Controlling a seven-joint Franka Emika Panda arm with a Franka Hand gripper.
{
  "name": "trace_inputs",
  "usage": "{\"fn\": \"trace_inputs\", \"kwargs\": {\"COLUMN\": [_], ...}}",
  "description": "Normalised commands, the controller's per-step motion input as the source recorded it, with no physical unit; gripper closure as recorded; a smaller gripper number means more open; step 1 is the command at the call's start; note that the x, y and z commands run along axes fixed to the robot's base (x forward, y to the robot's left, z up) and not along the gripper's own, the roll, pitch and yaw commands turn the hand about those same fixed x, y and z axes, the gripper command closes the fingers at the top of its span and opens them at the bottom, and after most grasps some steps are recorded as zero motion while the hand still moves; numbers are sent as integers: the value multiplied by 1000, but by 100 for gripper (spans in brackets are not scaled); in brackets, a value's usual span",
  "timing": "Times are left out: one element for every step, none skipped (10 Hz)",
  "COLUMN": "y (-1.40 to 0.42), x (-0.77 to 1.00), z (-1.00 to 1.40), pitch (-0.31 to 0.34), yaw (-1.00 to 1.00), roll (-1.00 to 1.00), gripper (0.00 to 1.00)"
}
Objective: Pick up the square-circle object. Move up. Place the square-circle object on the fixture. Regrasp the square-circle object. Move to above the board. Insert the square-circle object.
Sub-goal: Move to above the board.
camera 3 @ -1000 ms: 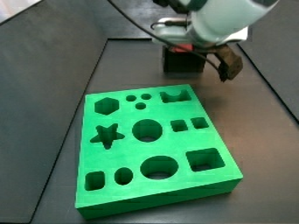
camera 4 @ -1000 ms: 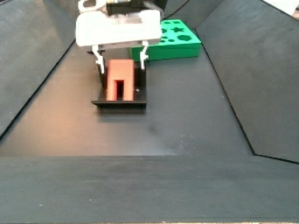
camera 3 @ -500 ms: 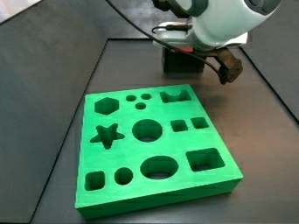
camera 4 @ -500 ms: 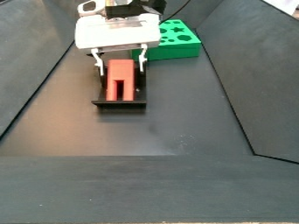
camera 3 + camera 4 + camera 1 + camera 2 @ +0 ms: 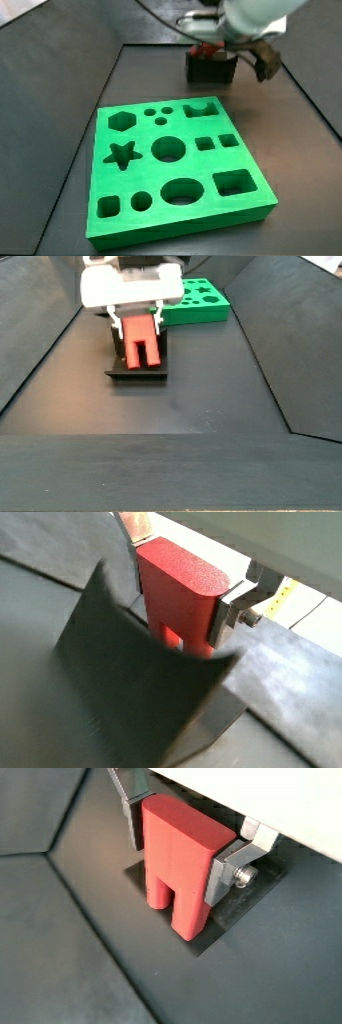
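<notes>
The square-circle object [image 5: 139, 340], a red peg with a forked end, is clamped between the silver fingers [image 5: 230, 868] of my gripper [image 5: 178, 863]. It shows close up in both wrist views [image 5: 181, 587]. Its forked end hangs just over the dark fixture [image 5: 138, 372], whose wall fills the foreground in a wrist view [image 5: 134, 682]. In a side view my gripper [image 5: 235, 58] hovers over the fixture [image 5: 207, 70] at the far end of the floor, and the peg is mostly hidden there. The green board [image 5: 174, 165] lies nearer; it also shows behind the gripper [image 5: 139, 322] in a side view [image 5: 203, 301].
Dark sloping walls [image 5: 40, 346] bound the floor on both sides. The fixture's flat base plate [image 5: 221, 923] lies under the peg. A cable [image 5: 160, 20] runs to the wrist.
The gripper has risen a little with the red peg, which now stands higher over the fixture with its forked end showing. The board has not moved.
</notes>
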Motion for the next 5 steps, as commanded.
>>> {"fn": "trace_inputs", "kwargs": {"y": [163,157,150,142,139], "x": [-70,-74,-79,-87,-91], "z": [1000,1000,1000,1000,1000], "pitch": [-271,-280,-269,-236,-214], "yaw": [98,30,-47,-111,-139], "roll": [-94,-75,-70,-82,-91], "gripper": [100,100,100,100,100]}}
